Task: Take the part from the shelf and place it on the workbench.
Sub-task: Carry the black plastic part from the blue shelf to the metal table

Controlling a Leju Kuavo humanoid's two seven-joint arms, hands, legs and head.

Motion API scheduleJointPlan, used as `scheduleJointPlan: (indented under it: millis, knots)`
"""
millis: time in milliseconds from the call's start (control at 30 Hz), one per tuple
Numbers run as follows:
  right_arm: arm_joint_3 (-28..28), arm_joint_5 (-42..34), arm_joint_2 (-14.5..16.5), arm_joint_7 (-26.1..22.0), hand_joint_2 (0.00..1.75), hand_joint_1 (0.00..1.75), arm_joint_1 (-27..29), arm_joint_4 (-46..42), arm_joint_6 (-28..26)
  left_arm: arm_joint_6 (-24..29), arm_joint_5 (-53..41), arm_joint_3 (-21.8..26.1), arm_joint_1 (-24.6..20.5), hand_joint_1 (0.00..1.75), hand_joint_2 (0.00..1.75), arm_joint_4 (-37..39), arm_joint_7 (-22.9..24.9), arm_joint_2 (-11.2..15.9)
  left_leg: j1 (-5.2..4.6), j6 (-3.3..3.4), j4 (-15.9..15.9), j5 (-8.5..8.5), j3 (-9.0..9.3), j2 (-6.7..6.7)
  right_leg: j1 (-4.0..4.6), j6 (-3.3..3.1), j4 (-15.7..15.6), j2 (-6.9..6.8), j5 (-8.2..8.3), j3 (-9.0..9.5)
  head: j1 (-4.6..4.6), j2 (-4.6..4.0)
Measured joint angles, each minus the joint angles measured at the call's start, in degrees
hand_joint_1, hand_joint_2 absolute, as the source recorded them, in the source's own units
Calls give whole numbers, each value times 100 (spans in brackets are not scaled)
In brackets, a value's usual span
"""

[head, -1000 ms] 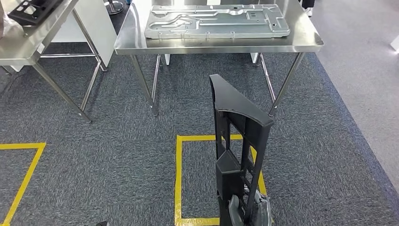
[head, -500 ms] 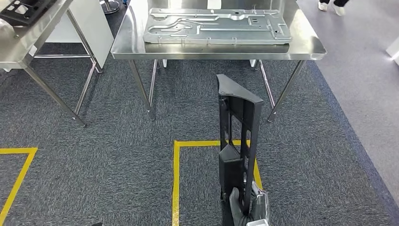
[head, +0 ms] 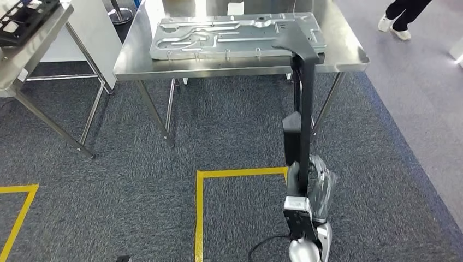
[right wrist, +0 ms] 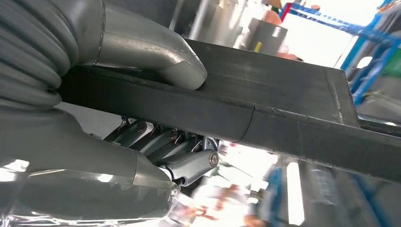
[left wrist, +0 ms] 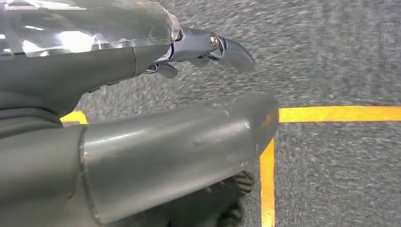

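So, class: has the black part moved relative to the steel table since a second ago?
Yes. The black part, held in the right hand, has gone forward: its top now overlaps the table edge, where earlier it stood short of it.

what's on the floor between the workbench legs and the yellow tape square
In the head view, only bare grey carpet lies between the workbench legs and the yellow tape square; the held black part rises above it.

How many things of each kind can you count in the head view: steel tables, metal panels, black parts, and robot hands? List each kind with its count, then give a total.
Steel tables: 2, the workbench and a side table
Metal panels: 1, the pressed panel
Black parts: 2, the tall part and a black tray
Robot hands: 1, the right hand
Total: 6
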Motion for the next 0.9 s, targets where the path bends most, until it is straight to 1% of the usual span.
scheduleJointPlan:
  millis: [67, 100, 133, 167, 200, 233, 267, 300, 333, 367, 433, 467, 500, 567, 600, 633, 667, 700, 733, 767, 800, 833, 867, 900]
  knots:
    - [12, 446, 57, 201, 175, 175, -364, 247, 11, -29, -51, -28, -11, 0, 0, 0, 19, 33, -16, 13, 766, -288, -508, -4, 29, -50, -1, 14, -63, 69, -35, 0]
    - [60, 597, 76, 366, 175, 175, -537, 404, 21, -46, -75, -40, -10, 0, 0, 0, 29, 53, -29, 25, 986, -386, -712, -4, 49, -64, -1, 22, -100, 114, -43, 0]
    - [138, 662, 84, 552, 175, 175, -703, 565, 33, -62, -93, -48, -7, 0, 0, 0, 38, 70, -43, 45, 1012, -378, -827, -5, 70, -74, -1, 30, -140, 166, -46, 0]
    - [251, 662, 85, 747, 175, 175, -863, 728, 47, -75, -114, -50, -4, 0, 0, 0, 46, 85, -61, 78, 845, -243, -852, -6, 93, -81, -1, 37, -181, 226, -50, 1]
    - [397, 632, 85, 934, 175, 175, -1026, 893, 64, -86, -135, -51, -2, 0, 0, 0, 52, 103, -84, 125, 518, 15, -801, -6, 115, -86, -1, 41, -226, 291, -49, 0]
    - [556, 597, 84, 1080, 175, 175, -1183, 1048, 88, -94, -149, -51, -1, 0, 0, 0, 55, 122, -118, 189, 136, 335, -728, -7, 130, -88, -2, 43, -269, 340, -47, 0]
    - [724, 567, 84, 1192, 175, 175, -1335, 1202, 121, -99, -159, -51, -1, 0, 0, 1, 57, 141, -152, 237, -181, 541, -663, -6, 145, -81, -1, 53, -305, 376, -41, 0]
    - [888, 549, 83, 1282, 175, 175, -1474, 1346, 160, -105, -165, -51, -5, 0, 0, 0, 57, 161, -183, 270, -395, 679, -614, -7, 151, -63, -2, 59, -338, 391, -38, 0]
    - [1031, 527, 83, 1353, 175, 175, -1587, 1473, 212, -110, -169, -50, -8, 0, 0, -1, 58, 179, -204, 296, -502, 730, -603, -10, 155, -35, 17, 64, -351, 399, -37, 1]
    - [1161, 491, 86, 1419, 175, 175, -1686, 1596, 295, -119, -173, -50, -10, 0, 0, -1, 58, 191, -205, 308, -534, 698, -580, -14, 159, -2, 37, 68, -348, 412, -34, 1]
    - [1405, 379, 112, 1556, 175, 175, -1921, 1859, 554, -153, -188, -47, -12, 0, 0, -1, 57, 212, -167, 351, -613, 744, -470, -26, 161, 61, 151, 53, -367, 409, -29, 1]
    - [1546, 282, 140, 1633, 175, 175, -2079, 2026, 683, -179, -199, -43, -20, 0, 0, -1, 54, 226, -146, 368, -635, 739, -407, -28, 157, 91, 285, 46, -414, 343, -14, 1]
    - [1720, 136, 175, 1723, 175, 175, -2256, 2209, 763, -209, -210, -35, -37, 0, 0, -2, 51, 244, -130, 376, -651, 730, -360, -28, 143, 121, 520, 38, -508, 201, -4, 1]
    - [2116, -251, 237, 1906, 175, 175, -2573, 2568, 773, -268, -226, -14, -76, 0, 0, -2, 46, 290, -125, 380, -653, 681, -323, -33, 94, 173, 1138, 23, -755, -228, 14, 0]
    - [2328, -445, 253, 1991, 175, 175, -2697, 2731, 729, -293, -231, -1, -88, 0, 0, -2, 47, 309, -120, 373, -653, 648, -294, -43, 69, 195, 1378, 15, -843, -432, 13, 0]
    - [2514, -584, 260, 2051, 175, 175, -2795, 2864, 684, -310, -234, 13, -88, 0, 0, -2, 49, 327, -114, 362, -652, 605, -248, -56, 49, 212, 1455, 8, -840, -561, 15, 0]
    - [2691, -677, 263, 2090, 175, 175, -2875, 2986, 640, -322, -235, 29, -82, 0, 0, -2, 51, 342, -107, 347, -652, 553, -182, -70, 35, 224, 1336, 2, -712, -595, 16, 1]
    - [2844, -720, 267, 2102, 175, 175, -2946, 3093, 606, -330, -236, 44, -76, 0, 0, -2, 54, 349, -102, 326, -652, 495, -104, -80, 26, 222, 1041, -3, -464, -545, 18, 1]
    - [2966, -739, 269, 2092, 175, 175, -3011, 3190, 588, -334, -238, 56, -68, 0, 0, -1, 56, 354, -97, 301, -656, 435, -35, -86, 24, 206, 668, -11, -159, -459, 20, 0]
    - [3062, -747, 273, 2054, 175, 175, -3068, 3287, 576, -335, -243, 64, -69, 0, 0, 0, 56, 354, -96, 271, -662, 387, 24, -91, 40, 186, 343, -21, 65, -385, 12, 0]
    - [3124, -746, 278, 1994, 175, 175, -3110, 3368, 573, -333, -251, 69, -74, 0, 0, 1, 55, 353, -95, 236, -681, 352, 57, -93, 59, 149, 133, -27, 210, -335, 7, 0]
    - [3158, -741, 281, 1928, 175, 175, -3131, 3432, 575, -328, -264, 72, -74, 0, 0, 2, 51, 353, -96, 198, -696, 333, 86, -92, 79, 112, 32, -27, 260, -317, -1, -1]
    - [3174, -728, 283, 1859, 175, 175, -3139, 3479, 585, -320, -283, 74, -75, 0, 0, 2, 45, 351, -96, 159, -706, 330, 116, -91, 97, 70, 7, -20, 232, -302, -9, 0]
    - [3179, -707, 286, 1804, 175, 175, -3135, 3504, 611, -309, -309, 75, -73, 0, 0, 2, 38, 346, -93, 124, -694, 332, 132, -87, 90, 27, -15, -5, 236, -260, -10, 0]
